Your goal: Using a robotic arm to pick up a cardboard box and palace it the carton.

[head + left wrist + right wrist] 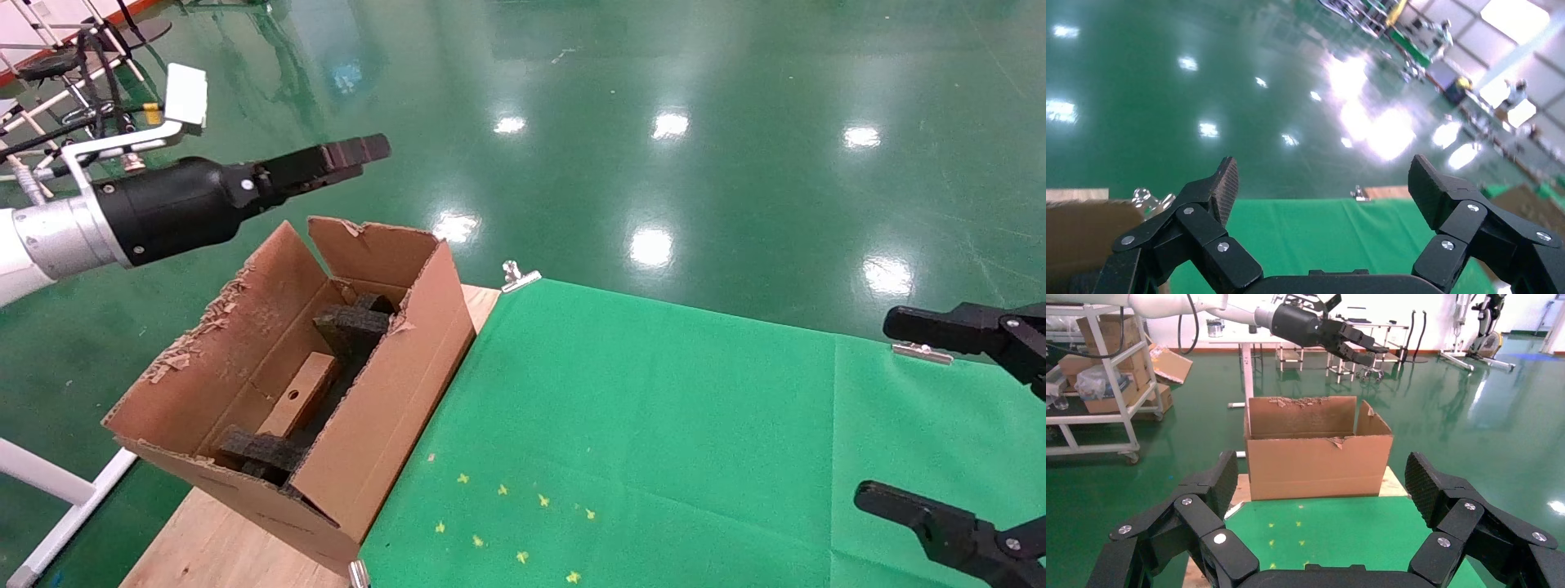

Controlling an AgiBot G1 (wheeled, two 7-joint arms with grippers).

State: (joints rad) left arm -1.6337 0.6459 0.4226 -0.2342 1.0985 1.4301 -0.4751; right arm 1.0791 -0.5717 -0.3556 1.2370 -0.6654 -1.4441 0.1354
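The carton (384, 392) stands open on the table's left end, its flaps ragged, with dark foam blocks (355, 324) inside. The small cardboard box (309, 382), showing a round hole, lies flat on the carton's floor between the foam blocks. The robotic arm with the silver sleeve carries my left gripper (347, 157), which hangs above and behind the carton's far end, open and empty (1324, 184). My right gripper (878, 408) is open over the cloth's right side with nothing in it (1321, 471). In the right wrist view it faces the carton (1318, 462).
A green cloth (654, 425) covers most of the wooden table (212, 531), held by metal clips (519, 278) (922, 352). Small yellow marks (507, 523) dot the cloth near the front. White frames and racks (73, 98) stand on the floor at far left.
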